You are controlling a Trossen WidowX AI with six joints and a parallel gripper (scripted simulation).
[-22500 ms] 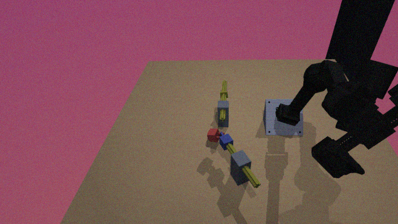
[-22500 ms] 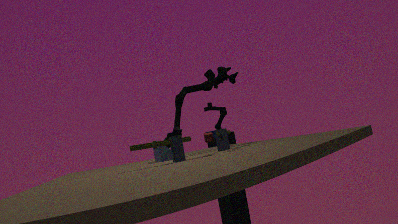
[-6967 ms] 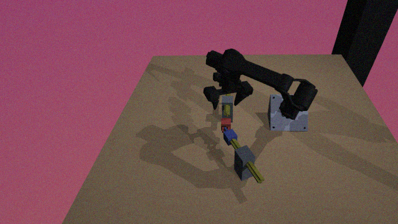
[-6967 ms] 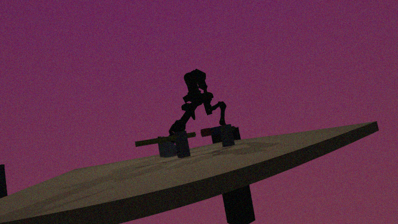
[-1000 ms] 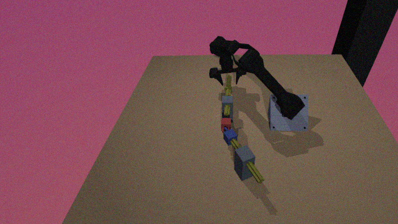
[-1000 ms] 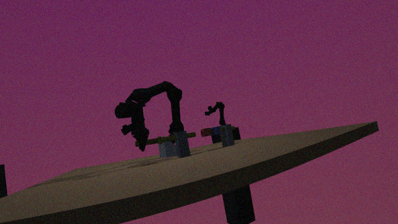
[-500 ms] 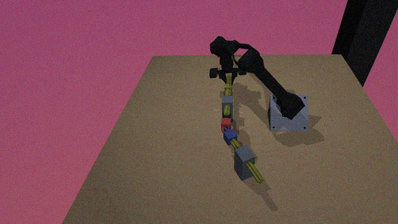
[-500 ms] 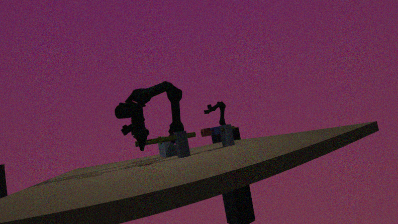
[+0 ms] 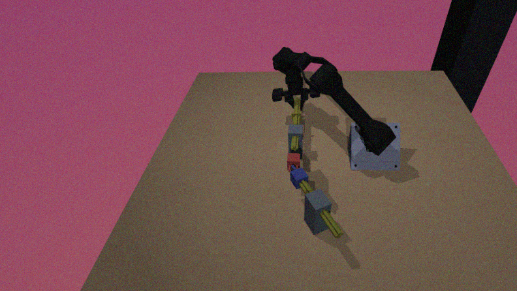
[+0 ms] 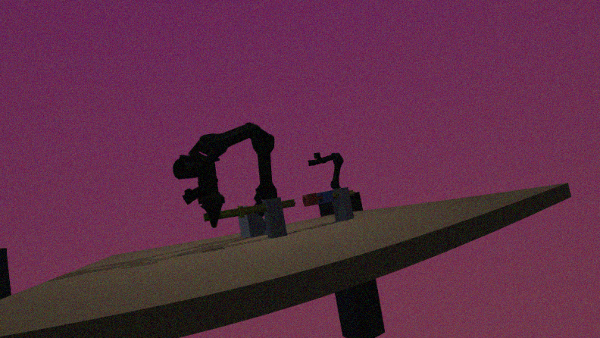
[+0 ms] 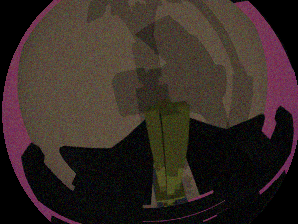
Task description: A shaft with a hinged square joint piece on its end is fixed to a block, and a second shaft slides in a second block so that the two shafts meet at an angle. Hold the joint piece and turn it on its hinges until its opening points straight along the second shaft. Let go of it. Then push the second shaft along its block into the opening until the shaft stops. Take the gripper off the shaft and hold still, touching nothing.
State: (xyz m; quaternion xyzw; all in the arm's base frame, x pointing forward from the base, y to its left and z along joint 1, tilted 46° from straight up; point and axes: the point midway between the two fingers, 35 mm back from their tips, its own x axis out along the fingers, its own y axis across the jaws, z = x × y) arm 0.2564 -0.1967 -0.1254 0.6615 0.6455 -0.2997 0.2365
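Note:
The yellow second shaft (image 9: 296, 118) (image 10: 235, 212) (image 11: 172, 140) runs through its grey block (image 9: 296, 129) (image 10: 276, 220). My gripper (image 9: 297, 106) (image 10: 214, 221) (image 11: 162, 119) is shut on this shaft near its outer end, one finger on each side. The red joint piece (image 9: 294, 158) (image 10: 310, 199) faces the shaft's inner end and looks in line with it; a small gap lies between them. The blue piece (image 9: 299, 175) (image 10: 325, 196) is hinged behind the red one, on the first shaft (image 9: 331, 224), which passes at an angle through the other grey block (image 9: 318, 200) (image 10: 344, 205). The opening's inside is hidden.
The arm's pale base plate (image 9: 376, 164) stands on the table (image 9: 217, 216) (image 10: 251, 285), beside the second block. A collar (image 9: 296, 115) sits on the second shaft between the gripper and the block. Another small arm (image 10: 336, 172) shows in the background of the exterior view.

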